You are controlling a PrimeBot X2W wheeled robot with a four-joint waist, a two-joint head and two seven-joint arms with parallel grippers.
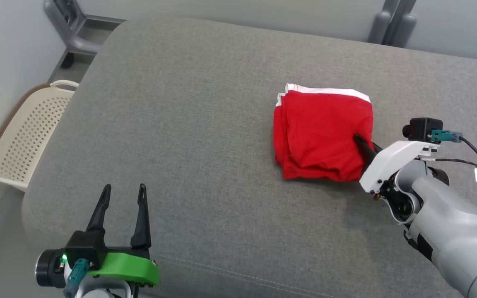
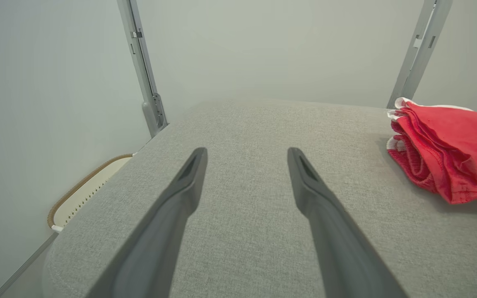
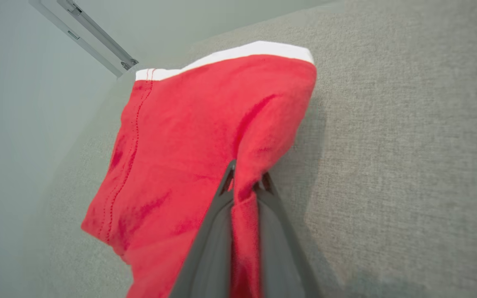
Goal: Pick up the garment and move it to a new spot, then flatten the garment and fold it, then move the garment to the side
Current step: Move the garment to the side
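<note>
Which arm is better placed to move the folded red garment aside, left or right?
Right. The right gripper is shut on an edge of the garment; the left gripper hangs open above the grey cushion, well apart from it.

L gripper (image 2: pixel 246 152) fingers spread | red garment (image 2: pixel 449 149) R, on cushion (image 2: pixel 242 124)

Bare grey cushion (image 1: pixel 180 124) left of garment (image 1: pixel 321 136), basket (image 1: pixel 31 132) seemingly below edge

Grey fabric cushion (image 1: pixel 189 124), cream perforated basket (image 1: pixel 31 124) beside its left edge, grey frame posts (image 1: pixel 77 41) behind.
</note>
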